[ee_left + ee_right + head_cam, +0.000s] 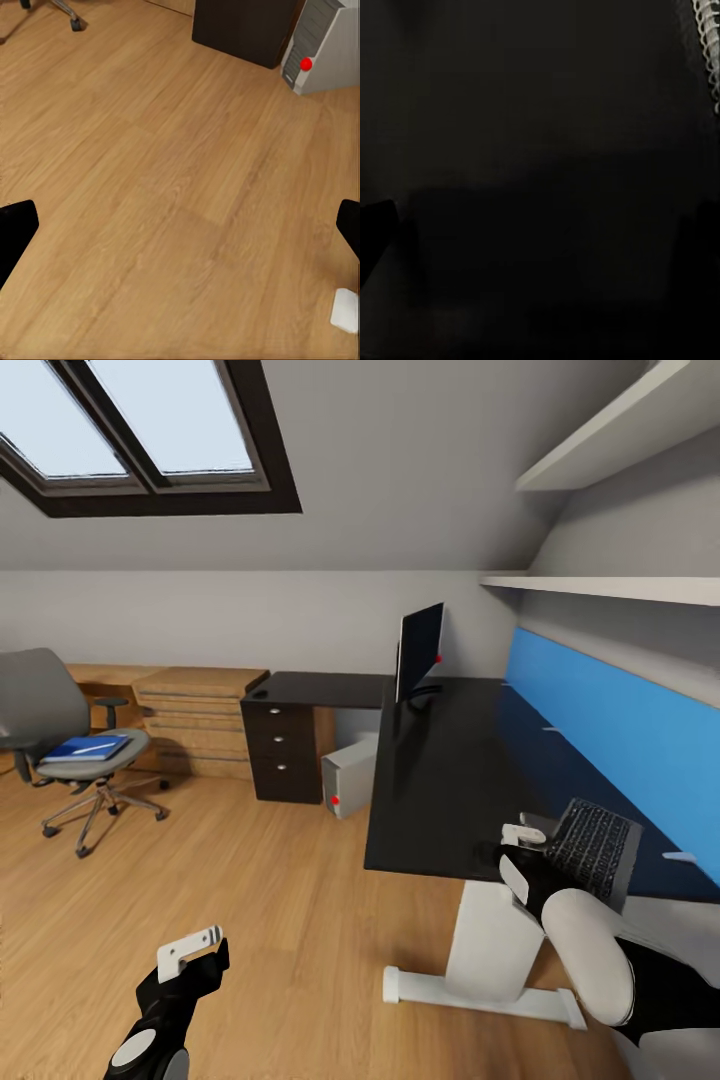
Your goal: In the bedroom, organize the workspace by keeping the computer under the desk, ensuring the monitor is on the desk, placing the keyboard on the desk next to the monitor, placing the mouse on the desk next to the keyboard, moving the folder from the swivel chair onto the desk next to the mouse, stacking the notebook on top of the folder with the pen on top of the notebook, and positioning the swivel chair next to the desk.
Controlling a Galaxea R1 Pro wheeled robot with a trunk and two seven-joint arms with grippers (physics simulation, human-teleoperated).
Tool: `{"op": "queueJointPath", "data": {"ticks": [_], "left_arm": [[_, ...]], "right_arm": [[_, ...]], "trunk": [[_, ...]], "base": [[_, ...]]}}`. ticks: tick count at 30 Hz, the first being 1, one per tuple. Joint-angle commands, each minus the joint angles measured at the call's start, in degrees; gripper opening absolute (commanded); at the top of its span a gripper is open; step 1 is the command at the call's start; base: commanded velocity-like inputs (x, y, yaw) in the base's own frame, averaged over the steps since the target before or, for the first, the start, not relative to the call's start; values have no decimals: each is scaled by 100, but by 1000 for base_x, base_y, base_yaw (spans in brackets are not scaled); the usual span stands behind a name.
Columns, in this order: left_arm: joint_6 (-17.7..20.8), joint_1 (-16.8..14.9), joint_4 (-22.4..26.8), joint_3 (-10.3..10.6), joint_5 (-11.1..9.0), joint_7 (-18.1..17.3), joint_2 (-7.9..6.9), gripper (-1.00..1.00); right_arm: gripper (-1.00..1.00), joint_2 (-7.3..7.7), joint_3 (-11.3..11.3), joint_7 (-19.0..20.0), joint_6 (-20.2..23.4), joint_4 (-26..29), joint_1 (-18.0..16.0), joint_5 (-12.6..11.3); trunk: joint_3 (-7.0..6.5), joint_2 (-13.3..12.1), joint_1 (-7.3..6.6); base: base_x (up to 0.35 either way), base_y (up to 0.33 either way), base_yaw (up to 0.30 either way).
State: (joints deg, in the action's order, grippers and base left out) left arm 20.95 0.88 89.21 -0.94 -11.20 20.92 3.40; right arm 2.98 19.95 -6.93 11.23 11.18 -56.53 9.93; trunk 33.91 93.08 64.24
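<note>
On the near right end of the desk (440, 780) the keyboard (593, 850) lay at an angle, one end propped against the blue back panel (620, 730), and I had my right gripper (522, 850) at its left edge. Whether those fingers were spread or pinching the board I couldn't tell; the arm covered them. The monitor (418, 650) stood at the far end of the desk, turned edge-on, and the computer (350, 775) sat on the floor under the desk beside the black drawers (283, 750).

Far left, the swivel chair (60, 735) was well apart from the desk, with the blue folder (85, 748) lying on its seat, so I judged that fetch not yet begun. My left gripper (190, 952) hung low over the floor (250, 880), idle, I'd say.

The left wrist view gave me what the head view didn't: fingertips (16, 225) wide apart at the picture's edges, bare planks between. The right wrist view was nearly black, just the notebook's pale spiral binding in a corner.
</note>
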Motion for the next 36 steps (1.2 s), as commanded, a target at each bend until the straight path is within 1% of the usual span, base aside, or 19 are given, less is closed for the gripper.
{"op": "queueJointPath", "data": {"ticks": [1, 7, 15, 29, 36], "left_arm": [[20, 0, 12, -4, -58, 26, 3, 100], [21, 0, 11, -9, -58, 26, 3, 100], [20, 0, 9, -10, -58, 26, 3, 100], [12, 0, 15, -3, -59, 26, 3, 100], [14, 0, 17, -2, -66, 26, 11, 100]], "right_arm": [[100, -2, 46, -10, 64, -200, 2, 88], [100, -7, 44, -10, 64, -203, 2, 88], [100, -6, 44, -9, 64, -203, 2, 88], [100, -14, 52, -9, 48, -138, 2, 80], [100, -67, 48, -10, 46, -132, 2, 87]], "trunk": [[6, 2, -2], [6, 2, -2], [6, 2, -2], [6, 2, -2], [-120, -279, -156]], "base": [[-243, -127, 0], [-78, -34, 0], [-177, -2, 0], [-11, 0, 0], [0, 0, 0]]}}
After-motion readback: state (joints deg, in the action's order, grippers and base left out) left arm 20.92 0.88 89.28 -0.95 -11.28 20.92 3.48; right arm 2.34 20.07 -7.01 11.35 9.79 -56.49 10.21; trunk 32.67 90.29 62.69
